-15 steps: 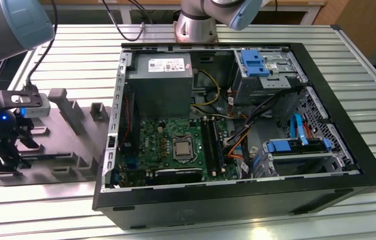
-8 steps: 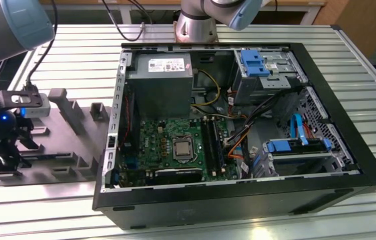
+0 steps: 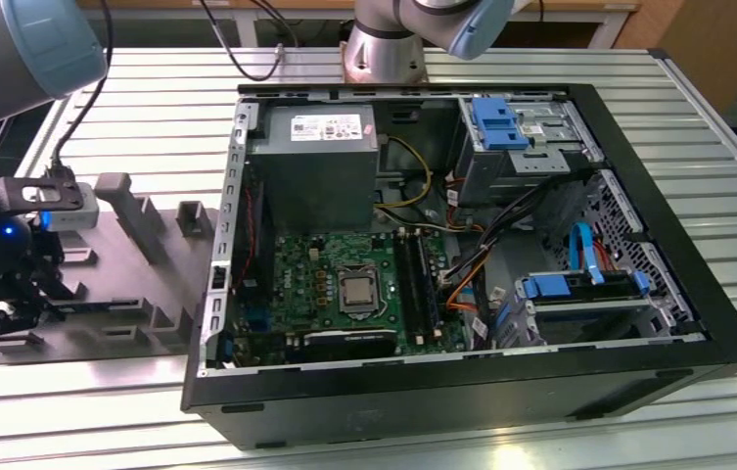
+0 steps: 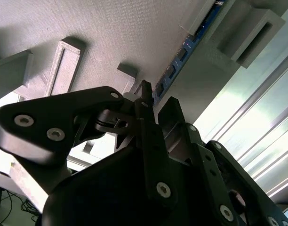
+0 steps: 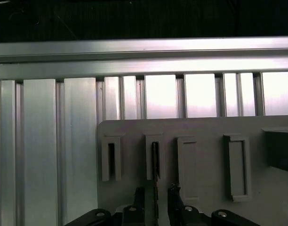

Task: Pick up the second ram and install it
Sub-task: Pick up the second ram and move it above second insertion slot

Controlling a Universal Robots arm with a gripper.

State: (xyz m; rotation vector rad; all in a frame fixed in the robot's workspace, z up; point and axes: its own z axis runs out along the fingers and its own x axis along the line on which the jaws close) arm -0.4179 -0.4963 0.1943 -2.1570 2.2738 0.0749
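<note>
The second ram (image 5: 155, 157) stands on edge in a slot of the pale grey tray (image 5: 205, 132), a thin dark stick seen end-on. In the second wrist view the ram (image 4: 186, 44) shows a blue edge and a row of black chips. My gripper (image 5: 156, 192) is low over the tray with one black finger (image 5: 139, 195) on each side of the stick, a small gap left on both sides. In the exterior view the gripper (image 3: 3, 311) hangs over the tray (image 3: 146, 294) at the exterior view's left, beside the computer case.
The open black computer case (image 3: 473, 397) lies on the slatted aluminium table (image 3: 720, 196). Inside are the green motherboard (image 3: 309, 279) with the silver processor (image 3: 357, 291) and dark memory slots (image 3: 417, 284) beside it, plus cables and blue drive brackets. Upright blocks (image 3: 126, 211) rise from the tray.
</note>
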